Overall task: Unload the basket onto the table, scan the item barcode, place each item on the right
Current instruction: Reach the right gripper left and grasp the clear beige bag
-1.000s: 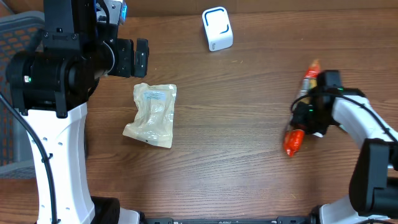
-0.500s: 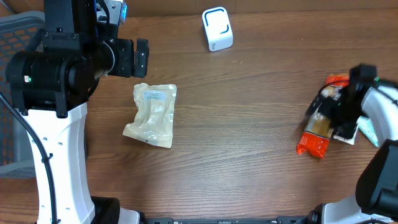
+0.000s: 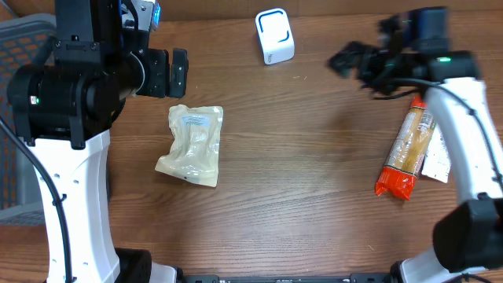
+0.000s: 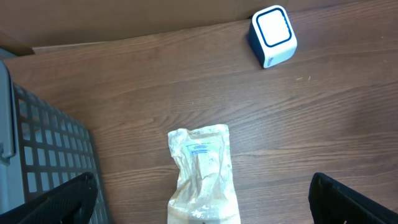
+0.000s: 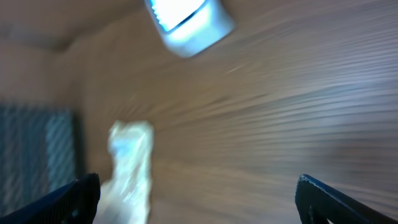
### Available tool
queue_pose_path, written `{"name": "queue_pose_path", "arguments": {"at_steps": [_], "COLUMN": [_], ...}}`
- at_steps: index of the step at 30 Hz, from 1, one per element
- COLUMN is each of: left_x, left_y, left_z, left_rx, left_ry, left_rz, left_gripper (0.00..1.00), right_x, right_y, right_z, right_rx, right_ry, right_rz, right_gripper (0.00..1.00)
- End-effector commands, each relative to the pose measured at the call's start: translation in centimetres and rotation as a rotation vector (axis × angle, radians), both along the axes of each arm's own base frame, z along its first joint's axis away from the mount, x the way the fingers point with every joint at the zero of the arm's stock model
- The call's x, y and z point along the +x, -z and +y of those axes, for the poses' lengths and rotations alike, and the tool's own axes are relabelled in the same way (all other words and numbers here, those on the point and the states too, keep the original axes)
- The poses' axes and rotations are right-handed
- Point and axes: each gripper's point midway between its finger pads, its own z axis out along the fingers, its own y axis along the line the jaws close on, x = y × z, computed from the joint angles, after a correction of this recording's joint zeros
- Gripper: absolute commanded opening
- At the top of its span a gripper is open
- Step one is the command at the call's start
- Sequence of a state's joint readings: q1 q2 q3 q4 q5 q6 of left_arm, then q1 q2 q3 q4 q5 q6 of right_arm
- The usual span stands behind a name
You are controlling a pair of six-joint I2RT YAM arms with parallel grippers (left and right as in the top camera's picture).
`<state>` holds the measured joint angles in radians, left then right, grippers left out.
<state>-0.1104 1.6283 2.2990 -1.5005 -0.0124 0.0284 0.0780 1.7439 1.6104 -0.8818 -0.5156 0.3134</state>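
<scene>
Packet (image 3: 409,149), long, with orange ends and a tan middle, lies flat on the right part of the counter (image 3: 299,204), a little slanted, and nothing holds it. Its upper end goes under the right arm, and a white sachet (image 3: 438,163) lies just against its right side. The right end effector (image 3: 357,67) hangs over the back of the counter, well apart from the packet and to the right of the scanner (image 3: 274,36). In the overhead view it is smeared, but in the right wrist view its two fingers stand far from each other at the lower corners, with wood and the pale pouch in view between them, so it is spread and empty. That view is blurred and shows the scanner at the top and the pouch (image 3: 191,145) low on the left. The scanner is a small white block with a blue line around its top face, and it stands near the back edge. The pouch is pale and crumpled, with a label near its upper end, and it lies left of the middle, away from the scanner. The left end effector (image 3: 170,72) hovers just behind the pouch without touching it. Its fingers are also spread wide and grip nothing. A grey basket (image 4: 50,168) stands at the left edge of the counter.
</scene>
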Motion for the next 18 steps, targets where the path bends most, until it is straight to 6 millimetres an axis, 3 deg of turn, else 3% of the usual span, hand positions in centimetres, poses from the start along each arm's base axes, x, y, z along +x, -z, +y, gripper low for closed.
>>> {"name": "queue_pose_path", "arguments": {"at_steps": [1,5,9,14,18], "left_x": [0.2,0.2,0.2,0.2,0.2], "left_y": [0.1,0.1,0.1,0.1,0.1], "left_z": [0.0,0.0,0.0,0.0,0.0], "left_rx": [-0.003,-0.003,-0.003,-0.003,-0.003], "left_ry": [-0.005,-0.005,-0.005,-0.005,-0.005], "left_rz": [0.001,0.001,0.001,0.001,0.001], "left_gripper": [1.0,1.0,1.0,0.99,1.0], "right_x": [-1.9,-3.7,-5.0,-6.1,-6.7], "right_y": [4.7,9.5,13.3,17.0,19.3], "right_z": [9.3,16.9,22.0,26.3,28.3], "right_rx": [0.097,0.099,0.111,0.118,0.124], "right_ry": [-0.152,-0.268,-0.329,-0.411,-0.451], "right_rz": [0.139,0.21,0.238,0.209,0.19], "right_gripper": [0.99,0.95,0.93,0.9,0.87]}}
